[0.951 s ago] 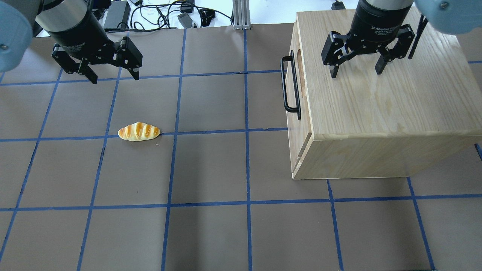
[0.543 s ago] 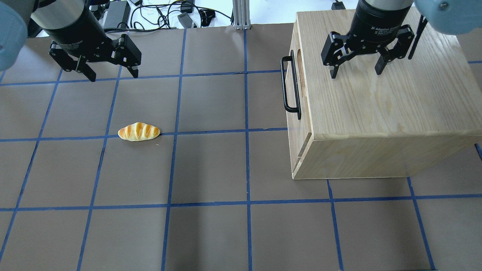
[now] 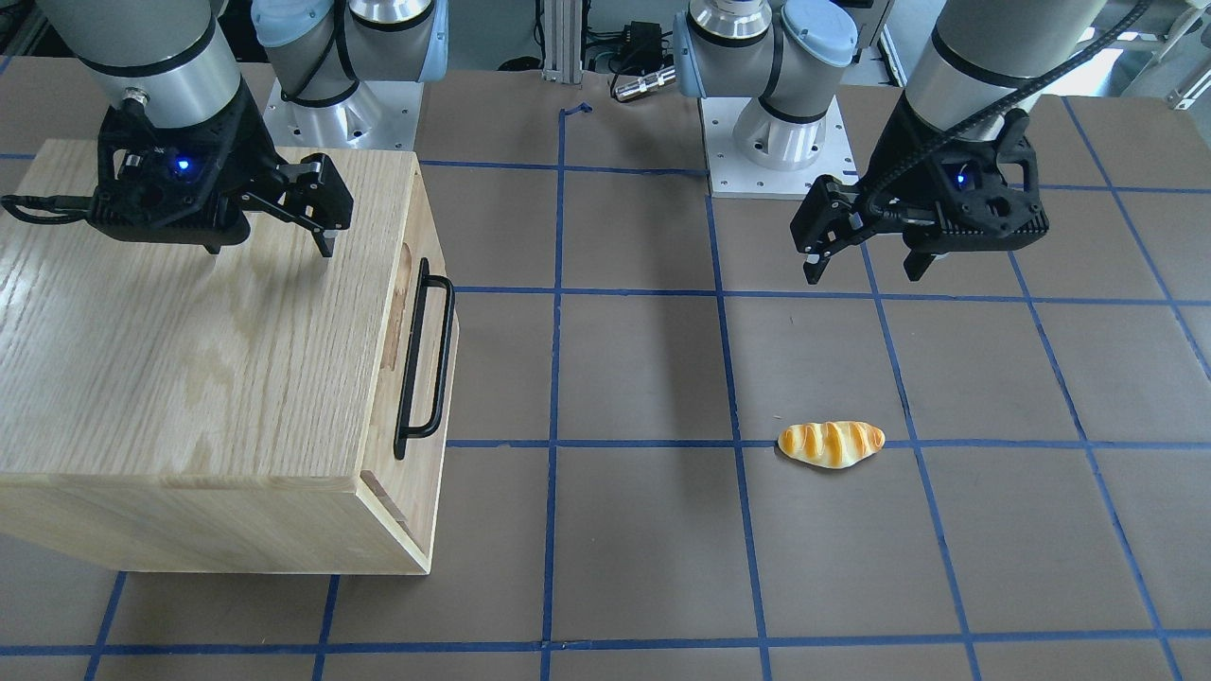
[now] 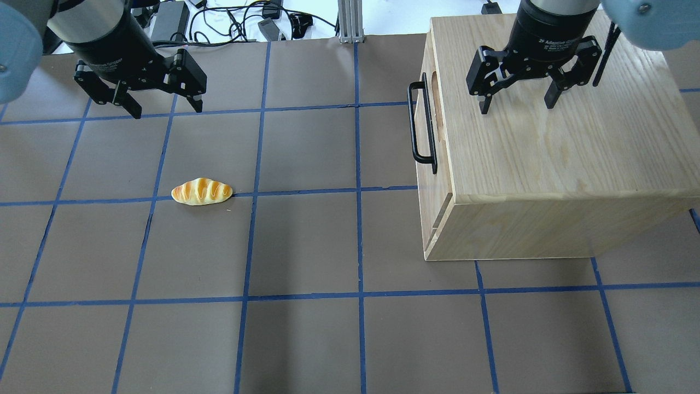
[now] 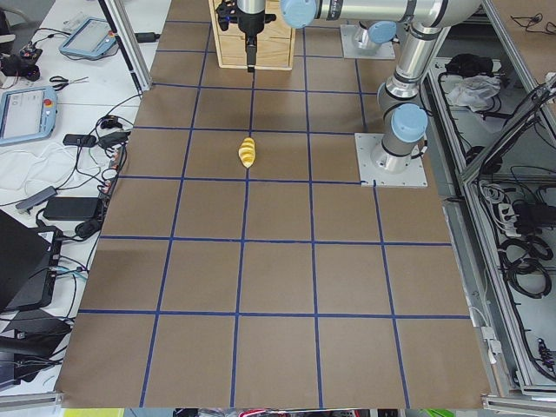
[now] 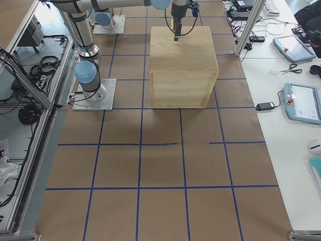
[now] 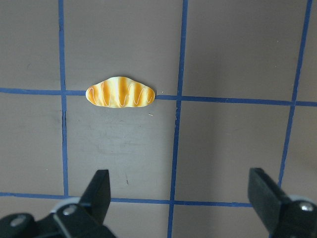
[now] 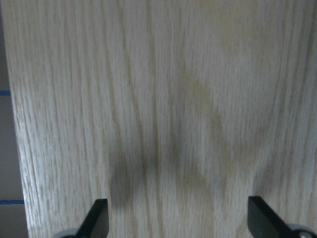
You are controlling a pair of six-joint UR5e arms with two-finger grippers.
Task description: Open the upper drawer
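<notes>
L fingers (image 4: 196,101) barely shifting, wide, empty; R fingers (image 4: 483,101) staying wide over cabinet (image 4: 547,158) top. Upper drawer (image 4: 443,183) sitting shut on counter's right, handle (image 4: 422,128) untouched; pull not starting.

Light wooden upper drawer (image 4: 440,183), closed, black handle (image 4: 420,126)

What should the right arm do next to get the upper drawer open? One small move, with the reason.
Probably shift the right gripper sideways toward the table's middle, past the top edge of the cabinet, to stand over the black handle. It hovers open above the bare wooden top, holding nothing, and the handle sits on the front face, untouched.
</notes>
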